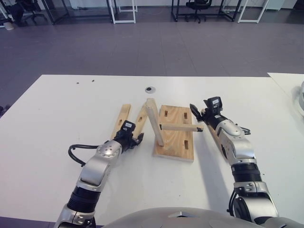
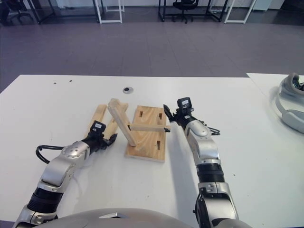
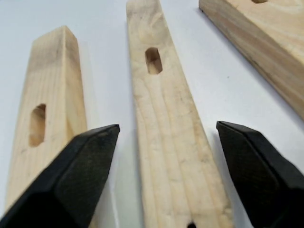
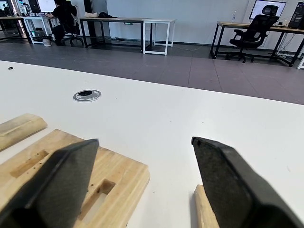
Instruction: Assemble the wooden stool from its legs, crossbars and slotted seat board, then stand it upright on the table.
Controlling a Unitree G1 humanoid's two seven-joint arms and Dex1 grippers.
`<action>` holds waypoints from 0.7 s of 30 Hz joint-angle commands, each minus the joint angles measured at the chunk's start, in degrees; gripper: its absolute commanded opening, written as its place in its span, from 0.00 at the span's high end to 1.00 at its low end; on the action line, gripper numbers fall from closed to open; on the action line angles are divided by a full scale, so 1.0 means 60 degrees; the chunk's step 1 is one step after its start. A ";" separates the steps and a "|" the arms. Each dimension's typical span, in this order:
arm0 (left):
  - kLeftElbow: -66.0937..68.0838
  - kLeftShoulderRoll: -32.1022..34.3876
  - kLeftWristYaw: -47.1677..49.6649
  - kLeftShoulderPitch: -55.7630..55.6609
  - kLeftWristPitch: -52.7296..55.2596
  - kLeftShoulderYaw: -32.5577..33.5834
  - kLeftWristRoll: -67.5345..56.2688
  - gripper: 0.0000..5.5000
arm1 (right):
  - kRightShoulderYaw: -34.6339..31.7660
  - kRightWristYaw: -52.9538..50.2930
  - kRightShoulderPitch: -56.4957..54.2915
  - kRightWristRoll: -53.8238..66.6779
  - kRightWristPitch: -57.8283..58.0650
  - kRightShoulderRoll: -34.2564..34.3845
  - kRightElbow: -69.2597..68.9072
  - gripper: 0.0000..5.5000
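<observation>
On worktop (image 1: 71, 109), left gripper (image 3: 166, 127) fingers open astride loose leg (image 3: 161, 95): close squarely mid-width (neighbour leg (image 3: 50, 95) close by); right gripper (image 4: 145, 142) fingers open too, beside crossbar (image 1: 179, 127).

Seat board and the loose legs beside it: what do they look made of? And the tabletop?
Seat board: pale wood, possibly pine, with visible grain and a raw matte face. Loose legs: the same light wood with lengthwise grain and no sheen, so probably unvarnished. Tabletop: smooth plain white, perhaps laminate; the look leaves it open.
</observation>
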 commanded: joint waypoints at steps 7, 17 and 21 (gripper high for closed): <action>0.0405 -0.0028 -0.0064 0.0147 -0.0417 -0.0264 0.0352 0.49 | 0.0050 -0.0081 0.0002 -0.0056 0.0026 0.0017 0.0080 0.34; 0.0323 -0.0366 -0.0248 -0.0552 -0.1452 0.0549 0.0102 0.62 | -0.0549 0.0426 -0.0602 0.1160 0.0679 0.0255 0.0237 0.34; 0.0964 -0.0269 -0.1521 -0.1879 -0.3685 0.0866 -0.0314 0.62 | -0.1938 0.1123 -0.1899 0.3852 0.2016 0.0561 0.0217 0.34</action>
